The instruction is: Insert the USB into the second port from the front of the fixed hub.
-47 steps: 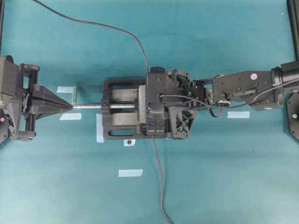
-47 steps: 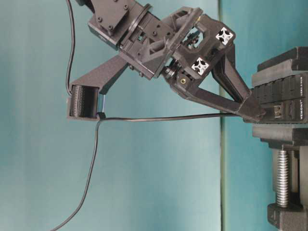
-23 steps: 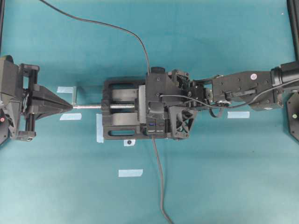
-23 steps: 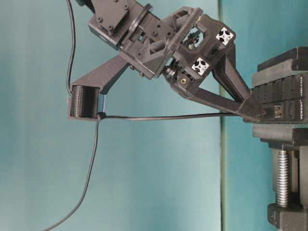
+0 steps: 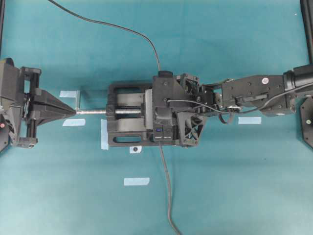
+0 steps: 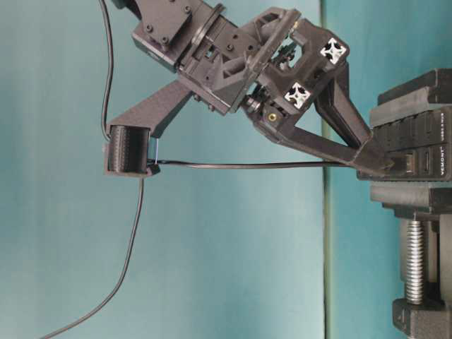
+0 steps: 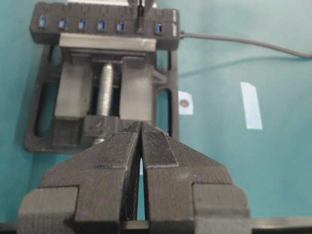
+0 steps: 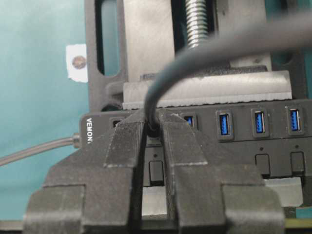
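Note:
The fixed hub (image 8: 278, 141), a long black bar with blue sockets, sits clamped in the vise. My right gripper (image 8: 154, 124) is shut on the USB (image 8: 154, 127), whose plug is mostly hidden between the fingertips. Its dark cable (image 6: 247, 167) arcs back from there. From the left wrist view the USB (image 7: 140, 20) stands at the hub's (image 7: 78, 36) second socket from the lead end. From table level the right gripper (image 6: 381, 164) presses the plug against the hub's (image 6: 417, 141) face. How deep it sits I cannot tell. My left gripper (image 5: 74, 111) is shut and empty, well left of the hub.
The black vise (image 5: 124, 137) with its silver screw (image 5: 93, 111) lies between the two arms. The hub's own lead (image 5: 168, 196) runs toward the front edge. Small tape pieces (image 5: 136, 181) dot the teal table. The USB cable (image 5: 122, 29) trails to the back left.
The right gripper has edged toward the hub, bringing the plug tight against its face. The cable behind it has pulled straighter and its far loop has shifted. The left arm stays still.

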### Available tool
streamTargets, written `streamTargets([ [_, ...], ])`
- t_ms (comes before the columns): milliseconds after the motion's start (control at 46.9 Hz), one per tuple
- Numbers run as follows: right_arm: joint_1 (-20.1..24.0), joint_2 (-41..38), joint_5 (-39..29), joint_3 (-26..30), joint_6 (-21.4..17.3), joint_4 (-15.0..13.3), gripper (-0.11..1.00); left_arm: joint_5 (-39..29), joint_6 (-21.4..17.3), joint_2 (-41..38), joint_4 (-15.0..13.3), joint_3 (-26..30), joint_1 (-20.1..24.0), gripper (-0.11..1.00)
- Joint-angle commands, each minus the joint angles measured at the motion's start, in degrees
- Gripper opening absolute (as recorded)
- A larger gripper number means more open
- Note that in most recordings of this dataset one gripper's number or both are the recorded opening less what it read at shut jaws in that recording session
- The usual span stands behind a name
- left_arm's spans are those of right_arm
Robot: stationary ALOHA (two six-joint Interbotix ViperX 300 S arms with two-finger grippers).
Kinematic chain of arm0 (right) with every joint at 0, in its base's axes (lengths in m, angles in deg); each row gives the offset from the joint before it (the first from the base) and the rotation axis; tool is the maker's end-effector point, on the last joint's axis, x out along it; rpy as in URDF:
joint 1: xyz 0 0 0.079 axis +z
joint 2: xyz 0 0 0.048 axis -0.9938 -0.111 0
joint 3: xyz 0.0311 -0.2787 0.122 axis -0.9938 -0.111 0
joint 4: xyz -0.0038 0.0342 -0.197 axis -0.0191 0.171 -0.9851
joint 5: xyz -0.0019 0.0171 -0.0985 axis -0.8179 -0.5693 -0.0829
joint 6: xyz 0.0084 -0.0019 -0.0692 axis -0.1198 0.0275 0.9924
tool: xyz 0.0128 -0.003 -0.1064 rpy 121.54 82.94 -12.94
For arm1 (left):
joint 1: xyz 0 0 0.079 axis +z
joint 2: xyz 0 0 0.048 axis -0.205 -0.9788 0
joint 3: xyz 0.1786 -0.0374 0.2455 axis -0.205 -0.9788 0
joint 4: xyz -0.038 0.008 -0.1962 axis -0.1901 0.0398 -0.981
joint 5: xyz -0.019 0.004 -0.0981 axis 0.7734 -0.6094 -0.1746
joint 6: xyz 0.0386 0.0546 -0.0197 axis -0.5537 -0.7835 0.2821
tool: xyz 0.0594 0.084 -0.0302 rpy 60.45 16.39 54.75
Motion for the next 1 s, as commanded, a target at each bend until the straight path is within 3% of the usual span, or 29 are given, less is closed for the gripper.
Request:
streamTargets([
  [0,0.5,-0.2,-0.6,0.4,-0.3,0.1,0.09,0.5,0.1,-0.2,0.1,0.6,0.1,0.02],
  [980,0.6,-1.0,-1.9,0.7,-0.4,0.3,0.08,0.5,0.1,-0.2,0.1,0.6,0.1,0.02],
])
